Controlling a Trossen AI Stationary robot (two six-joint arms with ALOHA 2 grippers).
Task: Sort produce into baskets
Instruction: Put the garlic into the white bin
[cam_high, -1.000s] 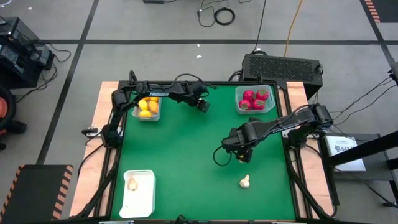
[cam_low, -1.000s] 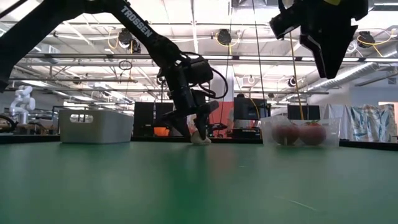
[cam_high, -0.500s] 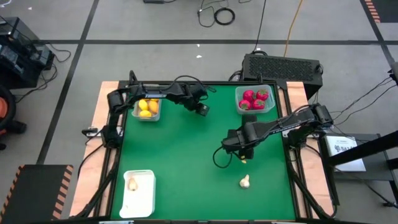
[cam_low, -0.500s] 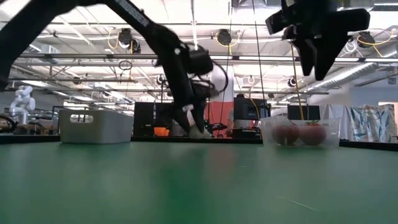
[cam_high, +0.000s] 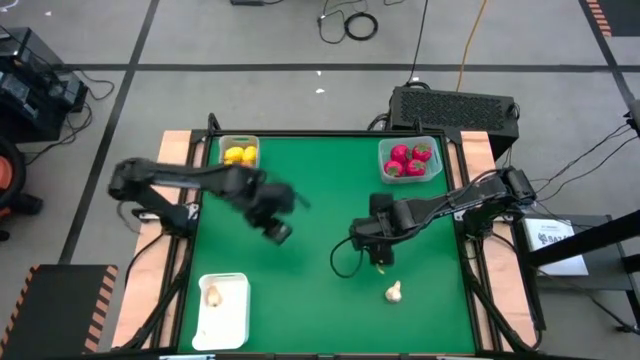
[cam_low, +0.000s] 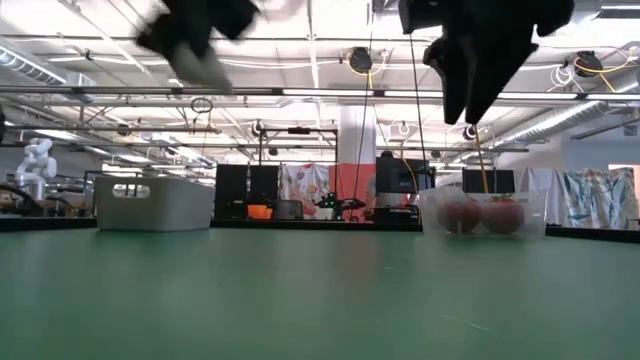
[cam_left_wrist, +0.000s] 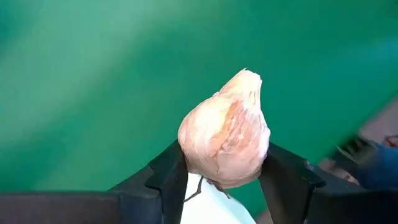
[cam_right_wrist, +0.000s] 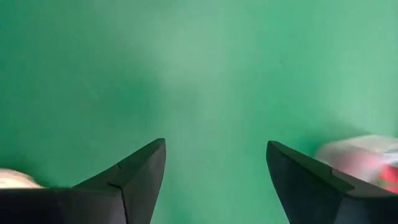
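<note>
One garlic bulb (cam_left_wrist: 225, 140) sits pinched in my left jaws (cam_high: 277, 232), above the green desk (cam_high: 320, 210). My right jaws (cam_right_wrist: 211, 180) hang spread near another bulb (cam_high: 394, 292).

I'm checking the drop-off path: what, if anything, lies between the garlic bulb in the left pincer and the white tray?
Nothing visible. The left pincer holds the garlic bulb over bare green mat, and the white tray sits beyond with only open mat between.

black box (cam_high: 455, 106), perhaps a power unit
</note>
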